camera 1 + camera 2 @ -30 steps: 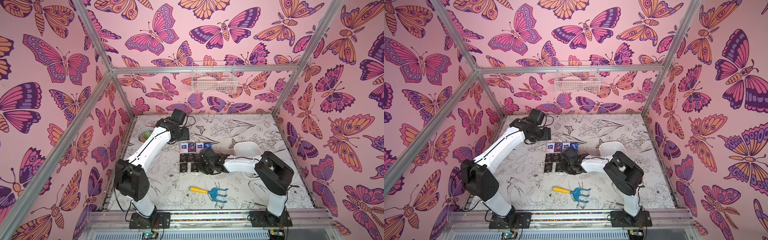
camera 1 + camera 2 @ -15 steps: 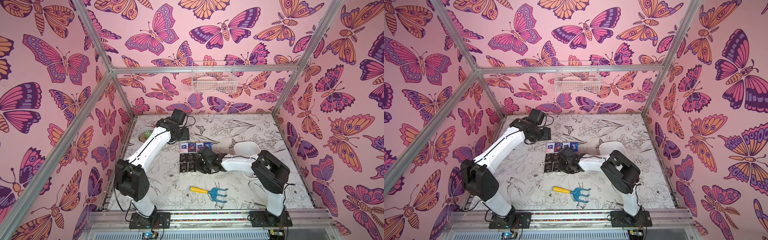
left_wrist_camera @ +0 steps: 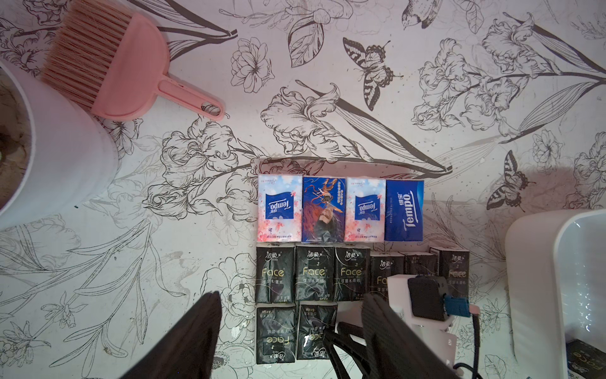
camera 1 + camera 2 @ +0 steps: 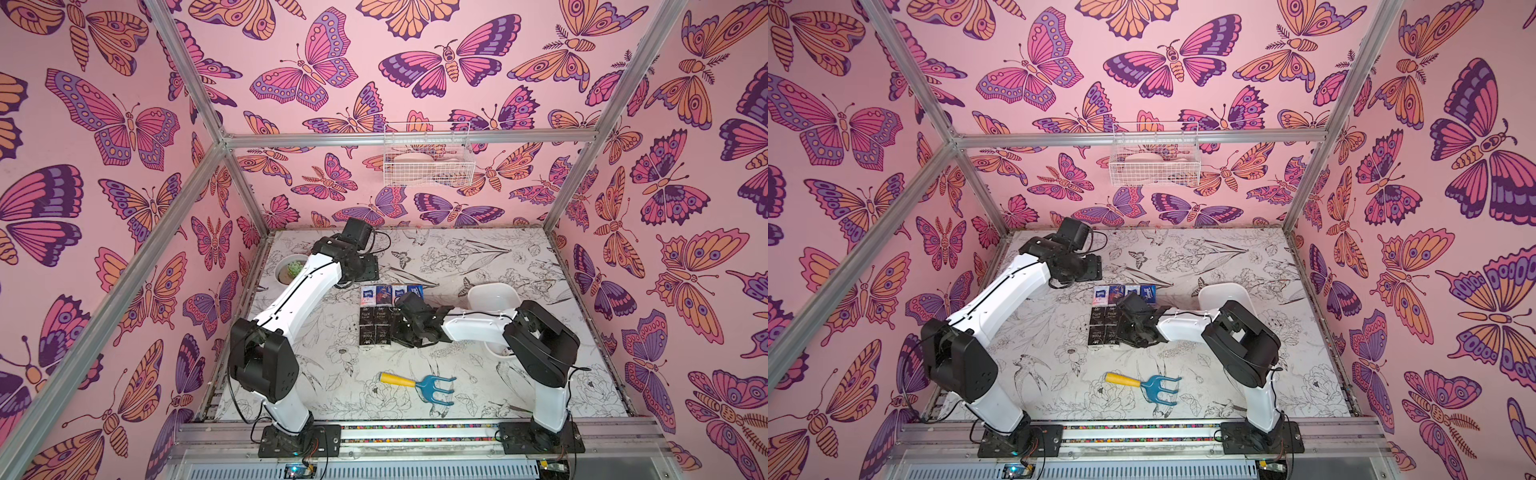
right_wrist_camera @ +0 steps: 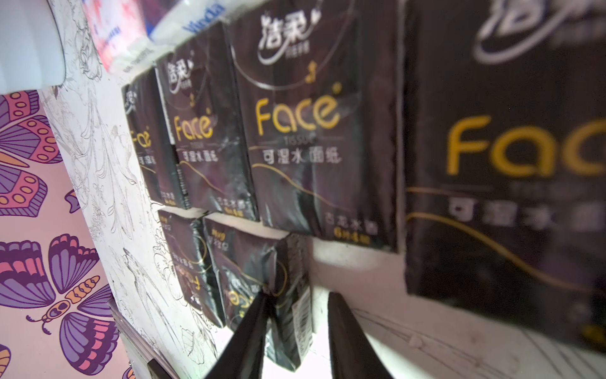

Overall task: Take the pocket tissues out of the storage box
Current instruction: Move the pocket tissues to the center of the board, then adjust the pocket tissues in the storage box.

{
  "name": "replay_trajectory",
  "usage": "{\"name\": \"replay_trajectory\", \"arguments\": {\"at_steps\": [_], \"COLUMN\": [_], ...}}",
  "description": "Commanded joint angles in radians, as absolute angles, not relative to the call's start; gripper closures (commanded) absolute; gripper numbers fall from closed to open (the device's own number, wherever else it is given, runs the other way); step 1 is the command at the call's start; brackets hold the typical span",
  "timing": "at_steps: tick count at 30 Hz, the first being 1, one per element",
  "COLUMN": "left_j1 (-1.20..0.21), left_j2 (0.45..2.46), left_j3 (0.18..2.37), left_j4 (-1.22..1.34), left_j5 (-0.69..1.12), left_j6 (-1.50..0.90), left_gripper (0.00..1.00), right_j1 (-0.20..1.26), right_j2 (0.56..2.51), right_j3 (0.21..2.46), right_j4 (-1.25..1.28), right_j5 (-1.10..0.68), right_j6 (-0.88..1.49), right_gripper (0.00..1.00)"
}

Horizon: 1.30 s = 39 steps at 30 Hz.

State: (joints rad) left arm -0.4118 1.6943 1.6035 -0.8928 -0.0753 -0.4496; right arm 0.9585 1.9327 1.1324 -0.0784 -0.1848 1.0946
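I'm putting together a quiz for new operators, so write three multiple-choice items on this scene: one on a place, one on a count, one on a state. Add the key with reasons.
1. Where does the rake lie?
A. In the storage box
B. In the wire basket
C. On the table, apart from the pocket tissues

2. How many packets make up the coloured row?
A. Four
B. Two
C. Seven

3. How does the left claw stand?
A. Shut on a black packet
B. Open, gripping nothing
C. Shut on the pink brush

Key:
1 C: in both top views the rake lies alone on the table.
2 A: the left wrist view shows four side by side.
3 B: its jaws stand wide apart, well above the packets.
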Motion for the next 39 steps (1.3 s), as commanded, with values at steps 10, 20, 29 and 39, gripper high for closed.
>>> {"name": "replay_trajectory", "arguments": {"at_steps": [10, 20, 29, 39], "left_j1": [-0.407, -0.408, -0.411, -0.413], "left_j2": [1.670, 1.677, 1.695, 1.724], "left_j3": [1.603, 1.618, 1.643, 1.647], "left_j4": [-0.914, -0.914, -0.912, -0.911], "left_j5": [-0.075, -0.068, -0.054, -0.035], "left_j6": [-0.446, -0.443, -0.440, -0.446], "left_gripper": [0.26, 0.26, 0.26, 0.27], "right_j1": [0.966, 0.830, 0.463, 0.263], "right_j2": [1.845, 1.530, 1.135, 1.080], "right_j3": [1.158, 1.027, 0.773, 0.740], "right_j4": [-0.160, -0.407, -0.694, -0.826], "right_j5": [-0.173, -0.036, 0.076, 0.082], "right_j6": [1.018, 0.921, 0.909, 0.818], "right_gripper": [0.56, 0.51, 0.44, 0.40]}}
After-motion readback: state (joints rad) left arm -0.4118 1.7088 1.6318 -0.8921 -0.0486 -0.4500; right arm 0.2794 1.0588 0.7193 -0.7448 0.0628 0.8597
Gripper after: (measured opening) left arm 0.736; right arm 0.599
